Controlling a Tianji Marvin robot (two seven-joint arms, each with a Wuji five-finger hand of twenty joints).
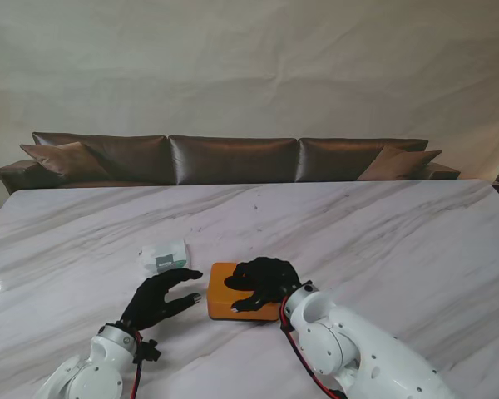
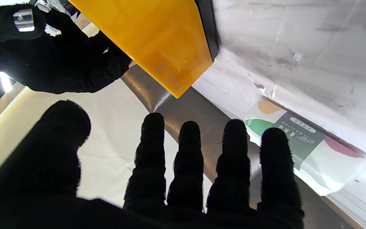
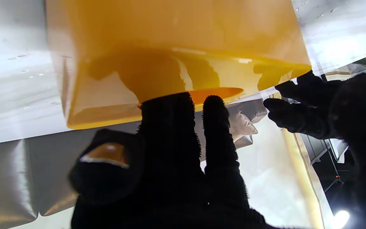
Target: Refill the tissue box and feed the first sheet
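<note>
An orange tissue box (image 1: 222, 301) (image 2: 157, 38) (image 3: 170, 31) lies on the marble table close in front of me. My right hand (image 1: 264, 283) (image 3: 176, 165) lies over its top, open. Its fingers (image 3: 214, 127) stretch to the oval slot, and the thumb is off the box. My left hand (image 1: 160, 299) (image 2: 170, 178) hovers just left of the box, open with fingers spread and touching nothing. A white tissue pack (image 1: 162, 258) (image 2: 300, 143) with a green label lies a little farther from me, beyond the left hand.
The marble table (image 1: 382, 233) stretches wide to the right and far side. A brown leather sofa (image 1: 233, 158) stands behind its far edge.
</note>
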